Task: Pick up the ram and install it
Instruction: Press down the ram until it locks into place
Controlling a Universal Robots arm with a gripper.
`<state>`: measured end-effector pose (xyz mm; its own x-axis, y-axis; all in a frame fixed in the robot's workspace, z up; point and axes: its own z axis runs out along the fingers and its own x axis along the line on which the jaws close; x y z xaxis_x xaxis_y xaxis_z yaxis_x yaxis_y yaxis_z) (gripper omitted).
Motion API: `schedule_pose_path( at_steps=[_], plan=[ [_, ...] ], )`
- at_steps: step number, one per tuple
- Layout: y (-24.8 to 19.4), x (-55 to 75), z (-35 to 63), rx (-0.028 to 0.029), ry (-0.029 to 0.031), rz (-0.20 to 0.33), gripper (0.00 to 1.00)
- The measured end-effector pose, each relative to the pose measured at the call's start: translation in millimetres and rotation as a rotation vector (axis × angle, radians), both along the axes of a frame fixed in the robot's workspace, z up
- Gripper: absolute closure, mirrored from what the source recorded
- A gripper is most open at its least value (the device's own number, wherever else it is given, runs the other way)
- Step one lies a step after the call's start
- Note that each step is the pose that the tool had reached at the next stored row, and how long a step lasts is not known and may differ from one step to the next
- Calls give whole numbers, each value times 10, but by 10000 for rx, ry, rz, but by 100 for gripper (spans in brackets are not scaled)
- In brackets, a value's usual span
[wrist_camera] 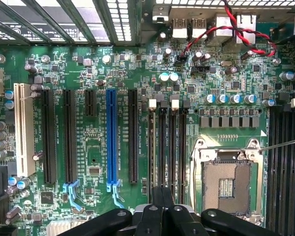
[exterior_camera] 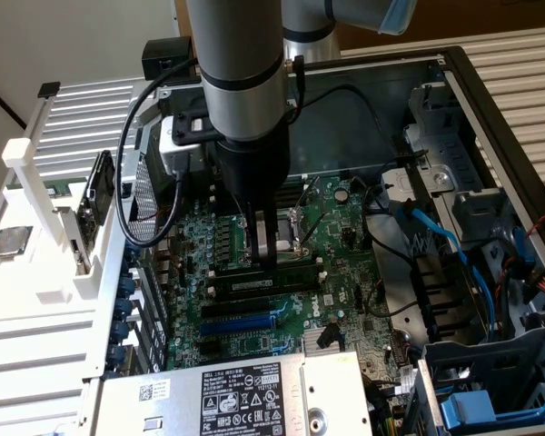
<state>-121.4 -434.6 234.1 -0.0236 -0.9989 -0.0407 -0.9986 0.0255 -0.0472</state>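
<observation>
The tool (exterior_camera: 263,259) is seen closed, its tips just above the ram (exterior_camera: 263,282), which lies seated in a slot just beside the CPU socket (wrist_camera: 229,185). Black and blue slots (wrist_camera: 111,140) lie nearby; blue cables (exterior_camera: 445,238) run well apart.

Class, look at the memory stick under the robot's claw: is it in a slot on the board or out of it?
In. The memory stick stands on edge in a slot on the green board, level with it, directly below the shut claw.

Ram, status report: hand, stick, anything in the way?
Hand shut, low over the memory slots. Ram standing in a slot right by its tips. Nothing seen between them.
</observation>
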Motion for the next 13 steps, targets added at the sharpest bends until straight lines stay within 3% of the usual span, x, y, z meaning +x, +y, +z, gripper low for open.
schedule_pose_path(
  at_steps=[13],
  plan=[
    [-5,-1,-33,0,0,-1,90]
  ],
)
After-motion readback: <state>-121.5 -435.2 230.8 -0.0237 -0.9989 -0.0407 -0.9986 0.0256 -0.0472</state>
